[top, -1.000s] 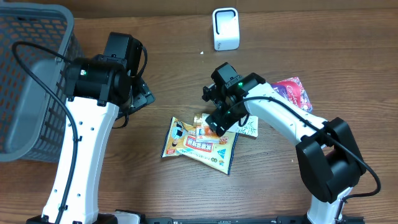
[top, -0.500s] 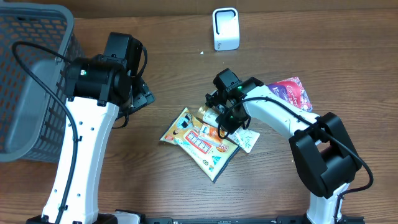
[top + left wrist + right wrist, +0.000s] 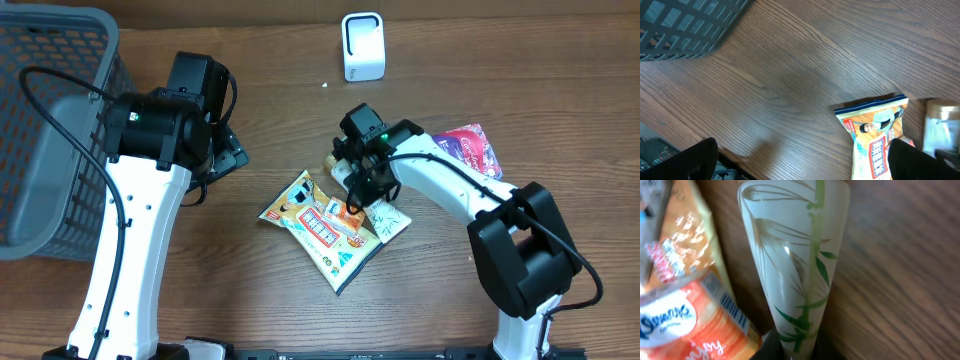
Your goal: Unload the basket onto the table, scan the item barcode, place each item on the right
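**Grip taken on the bamboo-print packet**

Pinches the white bamboo-print packet point(image 3: 800, 270) around its middle. Right gripper point(image 3: 352, 196) drawn nearly shut on it, against wide apart a second ago. Fans out ahead of the jaws, low over the wood, not clearly lifted yet. Shows no barcode on the upper face, so probably needs turning before presenting.

Close beside the jaws on one side: an orange Kleenex pack point(image 3: 685, 325), its own barcode facing up. Past that, the yellow snack bag point(image 3: 320, 228), swung from level to slanting before the closing, so apparently nudged rather than grabbed. Behind the jaws, apart: a purple pouch point(image 3: 470, 148). Well beyond, toward the far edge: a white boxy device point(image 3: 362, 45), likely the scanner and so the next destination.

Left gripper point(image 3: 802, 145) gaping wide on nothing, over bare wood, near the grey basket point(image 3: 60, 60).
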Controlling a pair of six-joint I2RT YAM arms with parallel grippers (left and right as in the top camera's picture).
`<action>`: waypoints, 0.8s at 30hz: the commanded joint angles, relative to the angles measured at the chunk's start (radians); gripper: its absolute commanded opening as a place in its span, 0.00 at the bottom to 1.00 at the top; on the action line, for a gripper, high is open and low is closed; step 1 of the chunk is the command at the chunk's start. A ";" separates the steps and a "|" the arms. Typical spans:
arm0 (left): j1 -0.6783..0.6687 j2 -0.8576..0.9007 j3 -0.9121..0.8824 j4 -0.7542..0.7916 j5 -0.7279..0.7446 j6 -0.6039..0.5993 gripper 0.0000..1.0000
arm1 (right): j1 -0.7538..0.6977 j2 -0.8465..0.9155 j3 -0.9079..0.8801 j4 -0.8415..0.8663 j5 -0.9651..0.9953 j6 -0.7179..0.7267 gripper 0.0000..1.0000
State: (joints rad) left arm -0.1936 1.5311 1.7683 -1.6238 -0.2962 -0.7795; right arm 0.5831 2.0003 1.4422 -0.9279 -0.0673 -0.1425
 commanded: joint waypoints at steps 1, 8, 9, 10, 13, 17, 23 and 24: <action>0.004 0.000 0.018 0.002 -0.018 -0.010 1.00 | -0.019 0.010 0.098 -0.024 0.029 0.122 0.04; 0.004 0.000 0.018 0.002 -0.018 -0.010 1.00 | -0.109 0.008 0.256 -0.138 -0.045 0.256 0.04; 0.004 0.000 0.018 0.002 -0.018 -0.010 1.00 | -0.126 0.008 0.271 -0.149 -0.079 0.260 0.04; 0.004 0.000 0.018 0.002 -0.018 -0.010 1.00 | -0.142 0.008 0.285 -0.158 -0.111 0.272 0.04; 0.004 0.000 0.018 0.002 -0.018 -0.010 1.00 | -0.201 0.008 0.323 -0.161 -0.233 0.328 0.04; 0.004 0.000 0.018 0.002 -0.018 -0.010 1.00 | -0.305 0.008 0.358 -0.104 -0.546 0.357 0.04; 0.004 0.000 0.018 0.002 -0.018 -0.010 1.00 | -0.393 0.009 0.358 0.090 -0.607 0.503 0.04; 0.004 0.000 0.018 0.002 -0.018 -0.010 1.00 | -0.399 0.009 0.358 0.126 -0.606 0.509 0.04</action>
State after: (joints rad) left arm -0.1936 1.5311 1.7683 -1.6238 -0.2962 -0.7795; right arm 0.2070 2.0274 1.7523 -0.8680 -0.5716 0.2756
